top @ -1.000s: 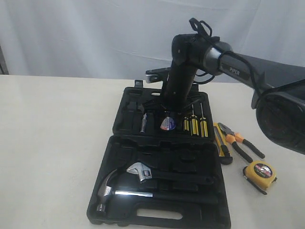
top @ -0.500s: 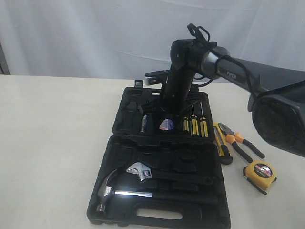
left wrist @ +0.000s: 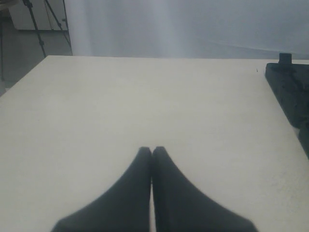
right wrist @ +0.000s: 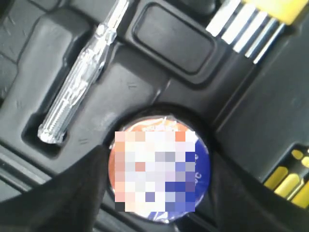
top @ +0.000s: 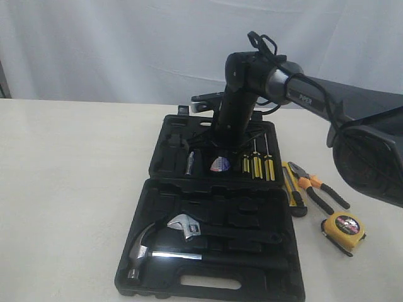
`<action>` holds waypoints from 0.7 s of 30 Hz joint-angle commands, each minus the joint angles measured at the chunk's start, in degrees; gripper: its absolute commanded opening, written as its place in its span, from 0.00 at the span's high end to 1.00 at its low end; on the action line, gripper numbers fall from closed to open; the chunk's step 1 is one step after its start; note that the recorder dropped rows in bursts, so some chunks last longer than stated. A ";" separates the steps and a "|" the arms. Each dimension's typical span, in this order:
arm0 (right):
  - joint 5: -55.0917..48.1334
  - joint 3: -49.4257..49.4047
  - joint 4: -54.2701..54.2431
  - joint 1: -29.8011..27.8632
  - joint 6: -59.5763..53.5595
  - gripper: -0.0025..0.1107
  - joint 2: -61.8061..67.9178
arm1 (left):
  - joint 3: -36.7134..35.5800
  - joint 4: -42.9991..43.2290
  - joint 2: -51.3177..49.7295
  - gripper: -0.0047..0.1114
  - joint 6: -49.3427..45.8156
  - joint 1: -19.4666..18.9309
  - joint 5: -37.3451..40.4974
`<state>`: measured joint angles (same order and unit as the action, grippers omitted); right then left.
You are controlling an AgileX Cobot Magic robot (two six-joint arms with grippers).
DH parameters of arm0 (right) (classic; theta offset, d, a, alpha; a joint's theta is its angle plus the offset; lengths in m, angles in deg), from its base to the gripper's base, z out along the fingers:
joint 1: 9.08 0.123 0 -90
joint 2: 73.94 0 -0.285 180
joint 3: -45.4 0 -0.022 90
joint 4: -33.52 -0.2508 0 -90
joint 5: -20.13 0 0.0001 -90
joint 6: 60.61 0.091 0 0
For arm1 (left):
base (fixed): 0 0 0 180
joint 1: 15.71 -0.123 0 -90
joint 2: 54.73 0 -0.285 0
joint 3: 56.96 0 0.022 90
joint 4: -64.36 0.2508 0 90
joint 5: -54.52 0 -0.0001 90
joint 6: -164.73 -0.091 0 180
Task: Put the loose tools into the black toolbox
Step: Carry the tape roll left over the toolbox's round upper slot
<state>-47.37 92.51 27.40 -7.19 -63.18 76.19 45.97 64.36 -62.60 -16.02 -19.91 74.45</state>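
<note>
The black toolbox lies open, both halves flat on the table. The black tape roll with its white-blue-red label sits in a round recess of the far half. My right gripper grips it. In the right wrist view its fingers are closed on either side of the tape roll. On the table right of the case lie the utility knife, pliers and yellow tape measure. My left gripper is shut over bare table, with the toolbox off to one side.
A claw hammer and wrench fill the near half. Yellow-black screwdrivers and a clear tester pen sit beside the tape roll. A white curtain hangs behind the table. The right arm's dark body looms at the right edge.
The right arm is still over the far half, at the tape roll, which stays in its recess. In the last half second hardly anything moved.
</note>
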 commanded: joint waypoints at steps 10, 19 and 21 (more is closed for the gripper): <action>1.51 0.18 0.14 -0.02 -1.52 0.33 0.48 | -0.15 0.00 0.07 0.96 0.33 0.27 -0.31; 2.54 0.28 0.24 -0.02 -1.52 0.33 -2.55 | -0.15 0.00 0.07 0.96 0.33 0.27 -0.31; 2.54 0.27 0.37 -0.02 -1.40 0.33 -3.37 | -0.15 0.00 0.07 0.96 0.33 0.27 -0.31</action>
<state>-45.32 92.62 27.02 -6.96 -64.01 74.74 45.97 64.36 -62.60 -16.02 -19.91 74.45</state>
